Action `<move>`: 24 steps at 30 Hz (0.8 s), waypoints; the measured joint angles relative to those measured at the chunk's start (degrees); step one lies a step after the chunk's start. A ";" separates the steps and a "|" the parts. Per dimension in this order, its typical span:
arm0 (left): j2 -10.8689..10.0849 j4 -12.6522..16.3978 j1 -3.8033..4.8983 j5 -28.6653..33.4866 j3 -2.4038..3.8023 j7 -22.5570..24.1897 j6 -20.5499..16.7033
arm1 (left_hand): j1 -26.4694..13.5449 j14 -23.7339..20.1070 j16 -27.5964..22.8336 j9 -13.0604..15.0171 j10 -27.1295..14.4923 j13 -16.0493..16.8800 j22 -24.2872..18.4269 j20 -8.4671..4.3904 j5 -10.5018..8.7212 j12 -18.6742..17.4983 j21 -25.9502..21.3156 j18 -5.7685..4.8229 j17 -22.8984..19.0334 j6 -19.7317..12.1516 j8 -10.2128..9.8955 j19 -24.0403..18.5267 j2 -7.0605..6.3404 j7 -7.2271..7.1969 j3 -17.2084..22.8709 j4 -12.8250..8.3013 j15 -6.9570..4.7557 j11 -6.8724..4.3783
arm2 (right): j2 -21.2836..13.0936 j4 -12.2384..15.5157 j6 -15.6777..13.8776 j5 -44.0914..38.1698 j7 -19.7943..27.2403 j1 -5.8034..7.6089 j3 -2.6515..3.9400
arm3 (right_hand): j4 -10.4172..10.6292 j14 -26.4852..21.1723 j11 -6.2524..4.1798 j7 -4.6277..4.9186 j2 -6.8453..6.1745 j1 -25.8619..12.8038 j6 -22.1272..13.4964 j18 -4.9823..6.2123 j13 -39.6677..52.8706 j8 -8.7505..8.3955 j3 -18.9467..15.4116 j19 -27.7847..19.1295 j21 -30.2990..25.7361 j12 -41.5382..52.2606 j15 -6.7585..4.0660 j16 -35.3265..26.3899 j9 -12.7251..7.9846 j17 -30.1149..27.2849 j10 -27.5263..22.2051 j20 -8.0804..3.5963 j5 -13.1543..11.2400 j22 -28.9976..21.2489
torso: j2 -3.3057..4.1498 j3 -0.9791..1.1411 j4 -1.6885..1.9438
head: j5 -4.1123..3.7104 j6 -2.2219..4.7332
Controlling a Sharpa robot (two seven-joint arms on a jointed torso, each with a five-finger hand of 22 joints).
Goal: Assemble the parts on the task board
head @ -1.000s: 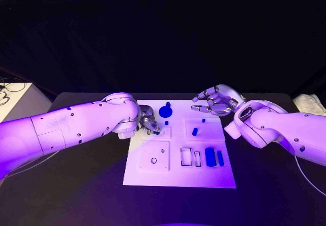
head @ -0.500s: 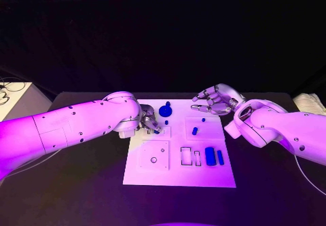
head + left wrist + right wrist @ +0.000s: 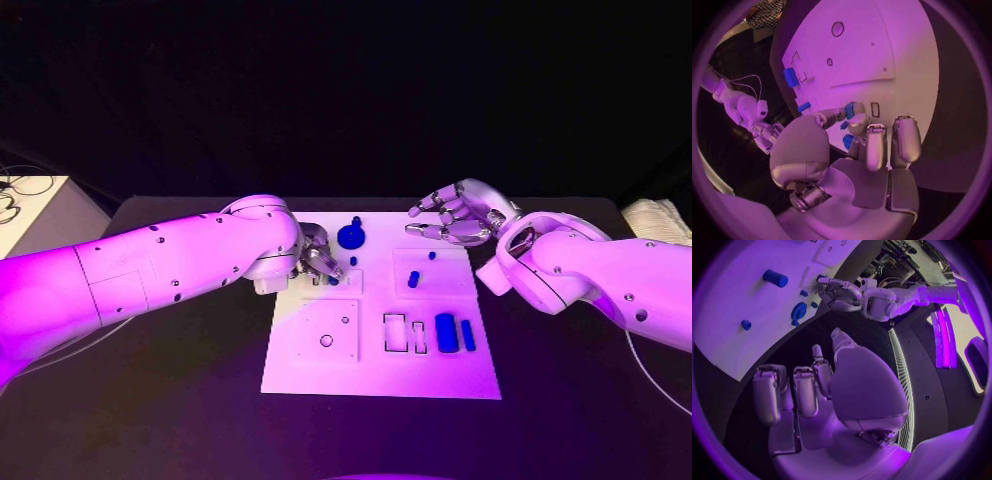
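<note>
**Blue parts on the white board, left hand at the far-left corner**

White and flat, the task board (image 3: 382, 372) lay in the middle of the black table (image 3: 159, 400). The left hand (image 3: 316, 264) was down at the board's far-left corner, its fingertips (image 3: 856, 122) closed around a small blue part (image 3: 849, 110) a little above the board's surface. The right hand (image 3: 459, 215) hung above the far-right corner, fingers loosely curled and apart, with nothing in them.

A round blue part (image 3: 351, 237) sat near the board's far edge, just beside the left hand. Two small blue pegs (image 3: 414, 279) stood in the far-right quarter. By the right edge, nearer the robot, a thick blue block (image 3: 446, 332) lay beside a slimmer blue bar (image 3: 467, 335), both lengthwise.
</note>
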 measured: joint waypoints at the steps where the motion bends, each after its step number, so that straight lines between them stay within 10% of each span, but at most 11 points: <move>1: 0.03 -0.05 0.00 0.02 0.00 -0.02 0.04 | 0.00 0.00 0.00 0.00 0.00 0.00 0.00 0.00 -0.05 0.00 0.00 0.00 0.00 0.08 0.00 0.00 0.00 0.07 -0.08 -0.08 0.00 0.00 | -0.01 0.00 0.01 0.00 0.00 0.00 0.00 | 0.00 0.00 0.00 0.00 0.00 0.00 0.00 0.00 0.00 0.00 0.00 0.00 0.00 0.00 0.00 0.00 0.00 0.00 0.00 0.00 0.00 0.00 | 0.00 0.00 0.00 | -0.01 0.01; 12: 0.21 -0.46 0.00 0.19 0.02 -0.03 0.26 | -1.43 0.06 0.00 -0.34 0.00 0.21 0.04 0.00 -0.41 0.00 0.00 0.00 0.00 0.74 -0.57 0.00 0.08 -0.56 -1.17 -2.47 -0.06 0.00 | -0.07 0.03 0.05 -0.01 -0.03 0.00 0.00 | 0.00 0.00 0.00 0.00 0.23 -0.23 0.00 0.00 0.00 0.00 0.00 0.00 0.00 0.00 0.00 0.00 0.00 0.00 0.00 0.00 0.23 -0.01 | 0.00 -0.01 0.01 | -0.08 0.05; 24: 0.20 -0.65 -0.03 0.21 -0.02 -0.19 0.38 | -1.74 0.21 0.00 -0.67 0.00 0.30 0.06 -0.21 -0.63 -0.01 0.00 0.00 0.00 1.78 -0.94 0.21 -0.22 -1.60 -7.33 0.53 -0.21 0.00 | -0.19 0.07 -0.04 0.02 0.02 0.00 -0.01 | 0.00 0.00 0.00 0.00 0.52 -0.53 0.00 0.00 0.00 0.00 0.00 0.00 -0.38 -0.23 0.00 0.00 0.00 -0.01 0.00 0.00 0.22 -0.01 | 0.01 -0.03 0.01 | -0.13 0.06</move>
